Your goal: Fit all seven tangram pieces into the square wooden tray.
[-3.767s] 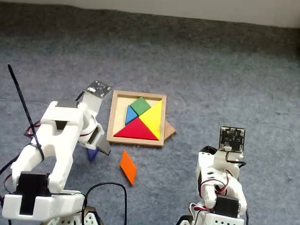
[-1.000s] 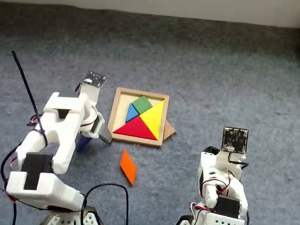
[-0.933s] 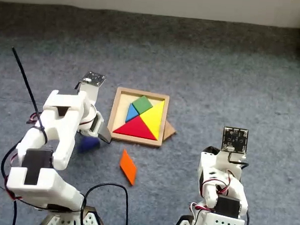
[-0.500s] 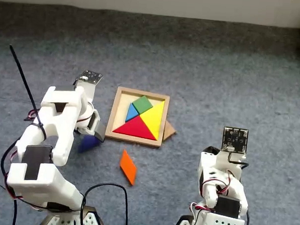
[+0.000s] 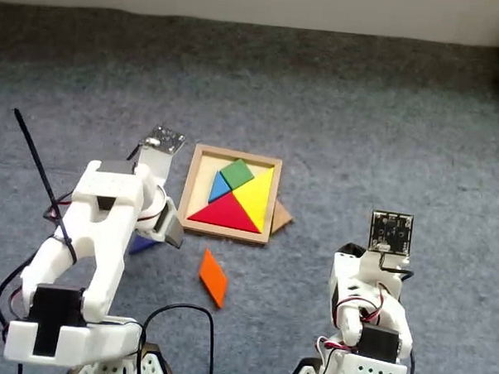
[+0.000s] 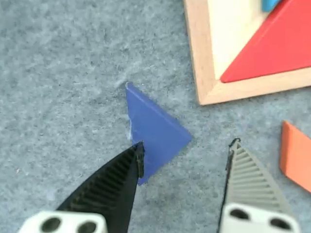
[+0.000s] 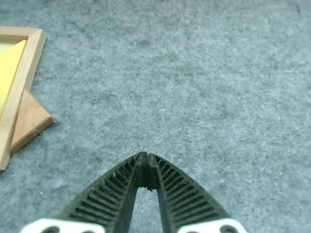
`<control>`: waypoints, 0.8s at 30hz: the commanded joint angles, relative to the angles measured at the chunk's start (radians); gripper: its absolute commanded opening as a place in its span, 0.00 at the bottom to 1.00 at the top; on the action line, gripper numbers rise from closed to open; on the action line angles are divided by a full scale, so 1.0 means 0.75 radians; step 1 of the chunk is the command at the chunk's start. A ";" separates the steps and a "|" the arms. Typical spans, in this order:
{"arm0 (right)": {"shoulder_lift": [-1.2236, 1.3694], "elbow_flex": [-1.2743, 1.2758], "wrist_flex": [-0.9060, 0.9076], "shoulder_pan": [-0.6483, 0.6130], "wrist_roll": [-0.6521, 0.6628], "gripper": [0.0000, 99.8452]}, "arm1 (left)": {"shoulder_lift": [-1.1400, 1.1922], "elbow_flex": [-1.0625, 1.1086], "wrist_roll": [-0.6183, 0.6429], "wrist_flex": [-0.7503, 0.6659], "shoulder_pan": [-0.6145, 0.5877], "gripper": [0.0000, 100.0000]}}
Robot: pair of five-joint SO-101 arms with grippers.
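Note:
The square wooden tray holds a green square, a light blue triangle, a yellow triangle and a red triangle. On the carpet to its left lies a dark blue triangle, partly under the left arm in the high view. My left gripper is open just above it, the black finger's tip at the triangle's edge and the grey one beyond its corner. An orange parallelogram lies in front of the tray. My right gripper is shut on nothing, low over bare carpet.
A tan wooden piece sticks out from under the tray's right side, also the tan piece in the right wrist view. The right arm rests at the front right. Grey carpet covers the table, with open room to the right and behind.
The left arm moved slightly left and away from the tray, then back toward it. The dark blue triangle shifted a little on the carpet. The tray turned slightly. The right arm barely moved.

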 commanded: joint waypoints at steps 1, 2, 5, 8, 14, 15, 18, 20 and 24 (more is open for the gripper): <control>-0.005 0.191 -0.005 0.017 -0.002 0.02 | 0.071 -0.026 0.006 -0.094 -0.040 0.27; -0.005 0.191 -0.005 0.017 -0.002 0.02 | 0.109 -0.060 0.006 -0.055 -0.042 0.27; -0.005 0.191 -0.005 0.017 -0.002 0.02 | 0.226 -0.173 0.006 0.039 -0.036 0.27; -0.005 0.191 -0.005 0.017 -0.002 0.02 | 0.330 -0.263 0.010 0.096 -0.036 0.27; -0.005 0.191 -0.005 0.017 -0.002 0.02 | 0.388 -0.324 0.012 0.131 -0.038 0.19; -0.005 0.191 -0.005 0.017 -0.002 0.02 | 0.388 -0.324 0.014 0.131 -0.038 0.19; -0.005 0.191 -0.005 0.017 -0.002 0.02 | 0.388 -0.322 0.014 0.131 -0.038 0.19; -0.005 0.191 -0.005 0.017 -0.002 0.02 | 0.388 -0.320 0.014 0.131 -0.034 0.19; -0.005 0.191 -0.005 0.017 -0.002 0.02 | 0.388 -0.320 0.008 0.131 -0.032 0.18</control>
